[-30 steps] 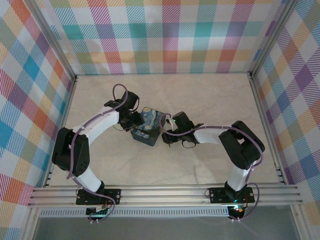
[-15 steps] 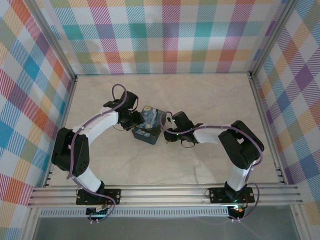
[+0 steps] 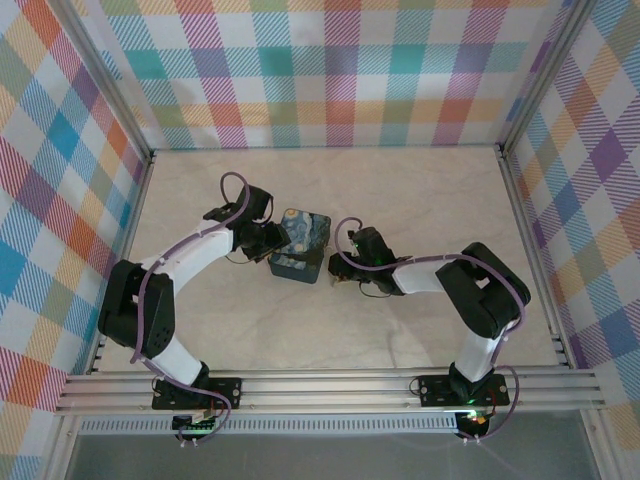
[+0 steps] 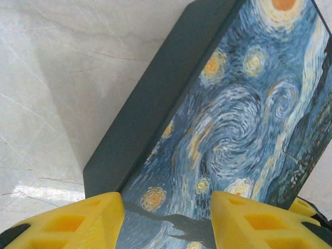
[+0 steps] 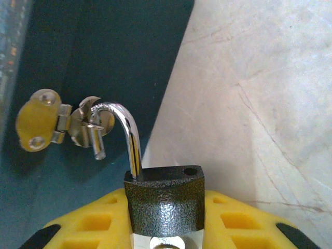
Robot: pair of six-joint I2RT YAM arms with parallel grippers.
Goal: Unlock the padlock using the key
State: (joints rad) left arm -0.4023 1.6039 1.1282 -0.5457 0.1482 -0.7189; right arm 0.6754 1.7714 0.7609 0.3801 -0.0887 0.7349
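The dark-bodied padlock (image 5: 166, 199) sits upright between my right gripper's (image 5: 166, 215) yellow fingers (image 5: 85, 223), which are shut on its body. Its silvery shackle (image 5: 132, 140) is sprung open: one leg is out of the body, and the free end hooks through the staple (image 5: 91, 124) of the box's brass hasp (image 5: 39, 122). A silvery round piece shows under the body; I cannot tell whether it is the key. My left gripper (image 4: 166, 220) is part open over the near end of the swirl-painted box (image 4: 233, 119). From above, the left gripper (image 3: 266, 240) and right gripper (image 3: 338, 268) flank the box (image 3: 303, 245).
The box stands on a pale marble-look table (image 3: 420, 200) with bare room on every side. Plaid walls (image 3: 330, 70) and metal frame rails (image 3: 330, 385) close in the workspace.
My right gripper has closed onto the padlock body and shifted slightly. The box has turned a little and shifted toward the back.
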